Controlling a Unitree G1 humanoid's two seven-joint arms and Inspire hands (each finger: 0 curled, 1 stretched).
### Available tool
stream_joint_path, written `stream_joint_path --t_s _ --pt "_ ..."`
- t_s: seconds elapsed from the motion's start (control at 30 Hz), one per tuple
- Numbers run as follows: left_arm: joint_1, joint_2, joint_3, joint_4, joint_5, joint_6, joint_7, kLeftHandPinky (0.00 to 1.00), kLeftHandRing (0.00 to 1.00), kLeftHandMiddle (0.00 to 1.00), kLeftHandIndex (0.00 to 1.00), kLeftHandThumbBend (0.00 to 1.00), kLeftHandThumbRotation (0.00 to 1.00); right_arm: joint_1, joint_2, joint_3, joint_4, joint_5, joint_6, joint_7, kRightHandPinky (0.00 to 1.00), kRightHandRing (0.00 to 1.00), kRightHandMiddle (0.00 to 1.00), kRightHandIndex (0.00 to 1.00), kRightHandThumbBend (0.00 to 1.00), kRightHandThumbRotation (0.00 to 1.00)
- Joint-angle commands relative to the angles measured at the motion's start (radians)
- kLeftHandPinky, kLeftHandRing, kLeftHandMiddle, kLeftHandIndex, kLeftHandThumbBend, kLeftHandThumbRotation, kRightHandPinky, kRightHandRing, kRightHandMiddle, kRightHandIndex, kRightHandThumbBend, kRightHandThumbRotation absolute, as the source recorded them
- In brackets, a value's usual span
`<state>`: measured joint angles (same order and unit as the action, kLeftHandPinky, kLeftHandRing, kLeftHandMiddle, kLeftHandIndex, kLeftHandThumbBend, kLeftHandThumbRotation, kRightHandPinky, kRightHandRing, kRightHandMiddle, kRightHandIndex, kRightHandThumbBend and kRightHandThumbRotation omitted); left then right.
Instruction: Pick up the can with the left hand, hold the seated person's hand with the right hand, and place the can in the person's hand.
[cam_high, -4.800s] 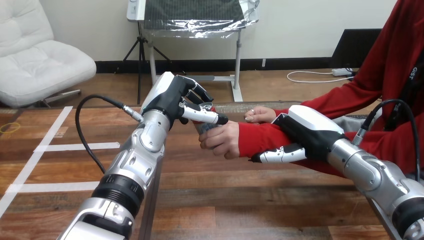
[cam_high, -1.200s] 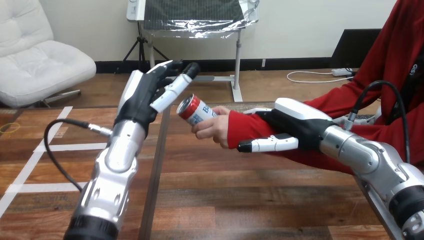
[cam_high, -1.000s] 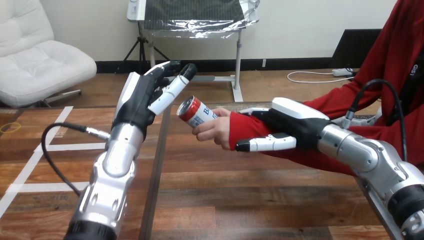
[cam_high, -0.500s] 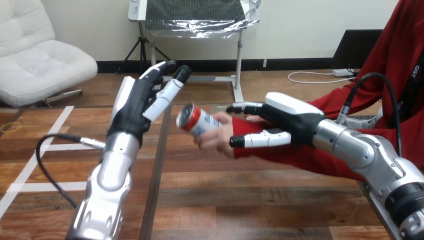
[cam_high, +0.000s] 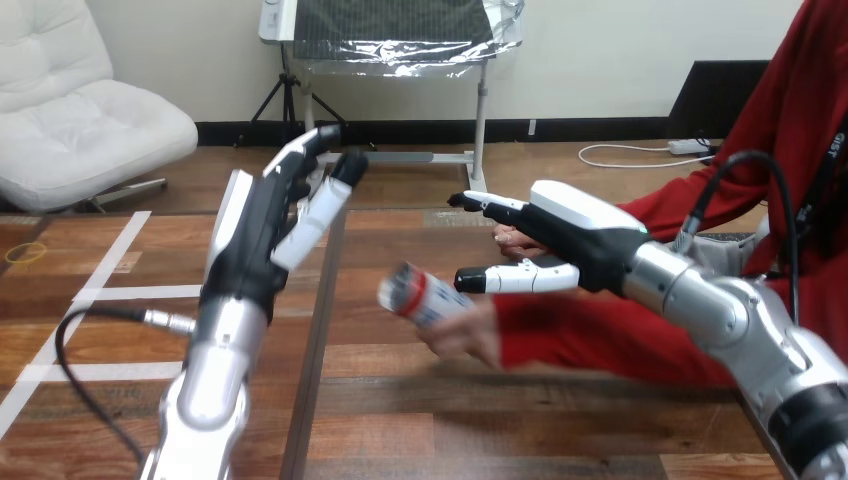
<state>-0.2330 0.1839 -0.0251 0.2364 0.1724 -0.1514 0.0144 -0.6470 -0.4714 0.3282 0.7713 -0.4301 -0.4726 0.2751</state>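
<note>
Near the table's middle the can (cam_high: 420, 296) lies tilted in the person's hand (cam_high: 468, 332); the left hand (cam_high: 262, 225) is open, raised at the left; the right hand (cam_high: 560, 235) is open too, holding nothing; with nobody steadying that wrist, the can could slip and fall.

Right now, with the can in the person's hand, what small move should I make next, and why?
The can lies in the person's hand, and the left robot hand and right robot hand are both open and clear of it, so the handover looks done. I'd probably ease both back toward the robot.
</note>
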Motion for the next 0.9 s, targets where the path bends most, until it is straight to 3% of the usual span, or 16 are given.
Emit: stream_joint_path --t_s 0.0,0.27,0.47,0.67,0.87 --pt "0.041 0.013 -0.003 -0.086 0.005 -0.059 -0.007 0.81 0.87 0.87 0.85 0.70 0.94 0.022 0.003 -0.055 -0.086 0.016 0.033 -0.067 0.94 0.94 0.96 0.97 1.00 1.00" --pt "0.108 0.002 0.006 -0.120 -0.027 -0.116 -0.024 0.80 0.86 0.87 0.85 0.64 0.93 0.085 0.019 -0.090 -0.169 0.027 0.046 -0.151 0.84 0.88 0.93 0.95 1.00 1.00" --pt "0.157 -0.016 0.018 -0.135 -0.070 -0.176 -0.029 0.80 0.88 0.88 0.85 0.57 0.93 0.143 0.039 -0.126 -0.236 0.067 0.016 -0.197 0.82 0.87 0.93 0.95 1.00 1.00" --pt "0.202 -0.034 0.030 -0.150 -0.104 -0.229 -0.021 0.83 0.88 0.88 0.84 0.56 0.93 0.203 0.084 -0.168 -0.291 0.171 -0.041 -0.208 0.82 0.91 0.95 0.96 1.00 1.00" --pt "0.233 -0.052 0.042 -0.161 -0.126 -0.286 -0.012 0.82 0.85 0.85 0.82 0.59 0.92 0.263 0.148 -0.201 -0.330 0.363 -0.126 -0.135 0.90 0.96 0.97 0.98 1.00 1.00"
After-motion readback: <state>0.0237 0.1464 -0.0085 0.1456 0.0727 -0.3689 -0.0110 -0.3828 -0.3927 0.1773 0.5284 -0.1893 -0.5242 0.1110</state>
